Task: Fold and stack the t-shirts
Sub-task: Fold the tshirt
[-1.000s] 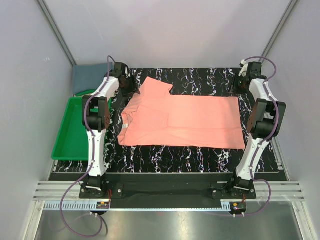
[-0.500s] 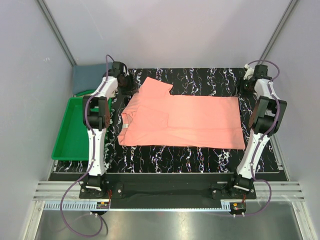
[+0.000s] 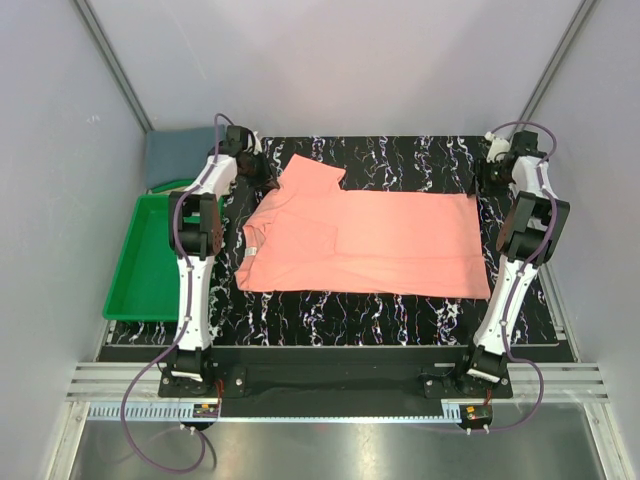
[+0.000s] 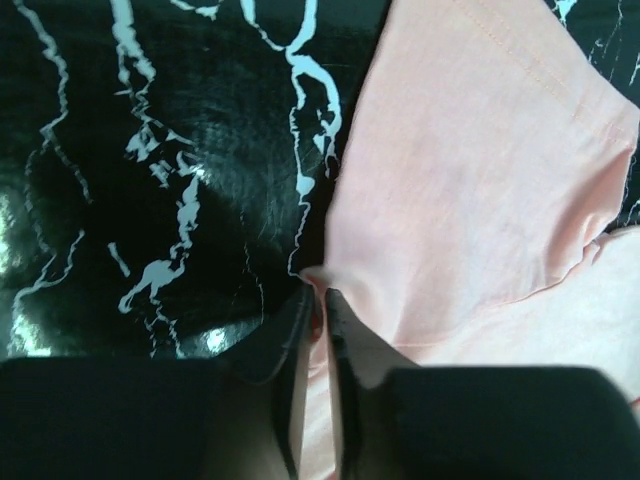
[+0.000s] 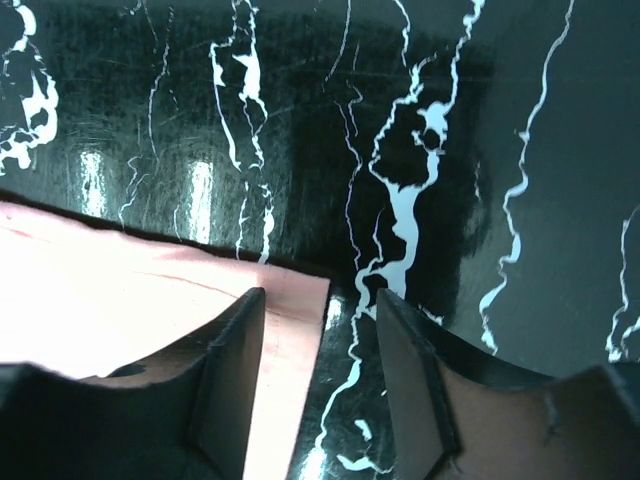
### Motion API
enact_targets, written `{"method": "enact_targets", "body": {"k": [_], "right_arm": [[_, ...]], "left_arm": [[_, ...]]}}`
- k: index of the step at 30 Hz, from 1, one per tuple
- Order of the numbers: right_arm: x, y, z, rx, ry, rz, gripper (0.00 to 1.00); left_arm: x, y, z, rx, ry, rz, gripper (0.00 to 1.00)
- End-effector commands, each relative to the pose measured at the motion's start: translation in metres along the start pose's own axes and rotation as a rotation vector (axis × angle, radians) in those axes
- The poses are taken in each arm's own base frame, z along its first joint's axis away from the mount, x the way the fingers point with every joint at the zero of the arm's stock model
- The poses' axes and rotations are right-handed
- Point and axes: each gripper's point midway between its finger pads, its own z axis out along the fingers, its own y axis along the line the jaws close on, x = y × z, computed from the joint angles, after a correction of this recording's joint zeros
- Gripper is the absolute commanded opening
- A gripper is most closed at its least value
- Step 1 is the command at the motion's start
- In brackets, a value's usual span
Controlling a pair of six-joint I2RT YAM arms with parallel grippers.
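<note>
Two t-shirts in view and only the blue-grey one looks folded, so the job is partway along. The salmon-pink t-shirt (image 3: 380, 245) lies spread across the middle of the desk (image 3: 400, 160), neck end to the left, hem to the right. It's mostly flat, w/ the far sleeve sticking out toward the back-left. A crease shows near the chest, but can't tell if that's a real fold. The blue-grey t-shirt (image 3: 175, 155) sits at the back-left corner, behind the green tray (image 3: 135, 270), well apart from the pink one. It looks already folded into a neat rectangle. No stack yet.

Left end effector (image 4: 313, 288): clenched on the pink shirt's edge by the far sleeve, a nip of cloth btw the fingers. Right end effector (image 5: 320, 295): released, fingers wide, straddling the far hem corner w/ one finger over cloth & the other over bare desk. Nothing gripped.

Judgement: first fold of the pink shirt is being set up, w/ the far edge taken only at the left end so far. Left to do: R side must close, then fold the pink one down, & stack them.
</note>
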Motion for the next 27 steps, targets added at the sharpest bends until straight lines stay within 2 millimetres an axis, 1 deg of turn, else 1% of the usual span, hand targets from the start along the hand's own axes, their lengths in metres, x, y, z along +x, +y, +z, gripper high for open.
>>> {"method": "enact_targets", "body": {"k": [1,2,4,5,6,8,9,11,13,15,16,17,18,19,20,22,23,25,26,27], "right_arm": [[0.003,0.003,0.003,-0.077,0.015,-0.031,0.54],[-0.002,0.005,0.001,-0.096,-0.002,-0.039,0.52],[-0.003,0.007,0.003,-0.113,-0.006,-0.042,0.51],[-0.007,0.010,0.003,-0.136,-0.020,-0.052,0.50],[-0.006,0.014,0.003,-0.155,-0.017,-0.053,0.49],[-0.006,0.017,0.004,-0.177,-0.020,-0.056,0.46],[-0.005,0.017,0.005,-0.179,-0.015,-0.053,0.43],[-0.004,0.016,0.006,-0.176,-0.010,-0.044,0.40],[-0.004,0.016,0.005,-0.172,-0.006,-0.036,0.38],[-0.005,0.017,0.004,-0.176,-0.009,-0.038,0.37],[-0.006,0.017,0.002,-0.172,-0.012,-0.040,0.35],[-0.007,0.016,0.001,-0.163,-0.013,-0.041,0.34],[-0.008,0.015,0.000,-0.158,-0.013,-0.041,0.33],[-0.011,0.014,-0.003,-0.152,-0.021,-0.044,0.29],[-0.012,0.013,-0.003,-0.147,-0.020,-0.042,0.28],[-0.015,0.014,-0.006,-0.142,-0.029,-0.042,0.24],[-0.016,0.013,-0.006,-0.138,-0.031,-0.036,0.18],[-0.020,0.012,-0.007,-0.131,-0.044,-0.033,0.12],[-0.022,0.013,-0.008,-0.136,-0.049,-0.029,0.07],[-0.024,0.014,-0.009,-0.137,-0.057,-0.027,0.05]], "left_arm": [[-0.010,-0.012,-0.001,0.084,-0.010,0.001,0.14],[-0.010,-0.011,-0.001,0.083,-0.011,-0.002,0.12],[-0.012,-0.011,-0.002,0.082,-0.015,-0.002,0.09],[-0.013,-0.009,-0.003,0.080,-0.019,-0.003,0.07],[-0.014,-0.012,-0.004,0.084,-0.022,0.001,0.03],[-0.016,-0.010,-0.006,0.083,-0.028,-0.001,0.01],[-0.017,-0.010,-0.006,0.084,-0.029,-0.002,0.01],[-0.019,-0.010,-0.008,0.084,-0.036,0.000,0.00],[-0.019,-0.011,-0.009,0.085,-0.037,0.002,0.05],[-0.020,-0.013,-0.011,0.090,-0.038,0.002,0.07],[-0.021,-0.014,-0.012,0.094,-0.040,0.003,0.08],[-0.020,-0.016,-0.012,0.105,-0.038,0.002,0.18],[-0.024,-0.018,-0.014,0.110,-0.046,-0.001,0.25],[-0.025,-0.019,-0.014,0.118,-0.048,-0.001,0.28],[-0.026,-0.021,-0.013,0.130,-0.048,0.000,0.29],[-0.028,-0.022,-0.012,0.134,-0.053,-0.003,0.30],[-0.028,-0.024,-0.011,0.140,-0.053,-0.002,0.30],[-0.029,-0.023,-0.010,0.146,-0.055,-0.005,0.26],[-0.029,-0.024,-0.009,0.156,-0.053,-0.006,0.19],[-0.029,-0.025,-0.007,0.163,-0.052,-0.005,0.15]]}}
